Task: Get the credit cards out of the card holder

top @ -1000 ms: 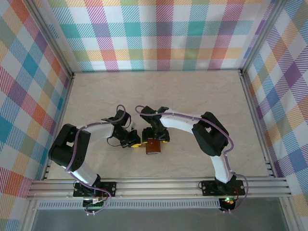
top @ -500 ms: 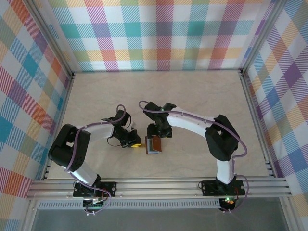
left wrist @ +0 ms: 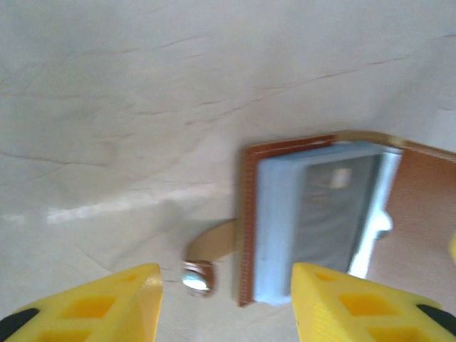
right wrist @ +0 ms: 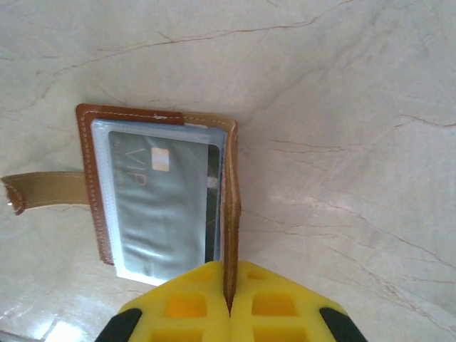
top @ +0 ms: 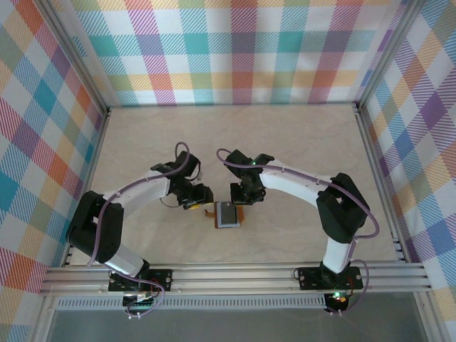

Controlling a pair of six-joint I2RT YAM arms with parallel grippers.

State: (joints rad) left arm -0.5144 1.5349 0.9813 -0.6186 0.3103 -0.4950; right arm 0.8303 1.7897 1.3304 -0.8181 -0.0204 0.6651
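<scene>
I can read only the front credit card, grey with VIP lettering, behind the clear pocket. A dark strip at its right edge I cannot identify. The card holder lies open on the table, between the two arms. Its right cover stands on edge, a thin brown line, and my right gripper is clamped on it. My left gripper hangs half-spread beside the holder, gripping nothing, with the strap tab and its metal snap below it; that view is blurred. The table is pale and marbled, with plaid walls around.
</scene>
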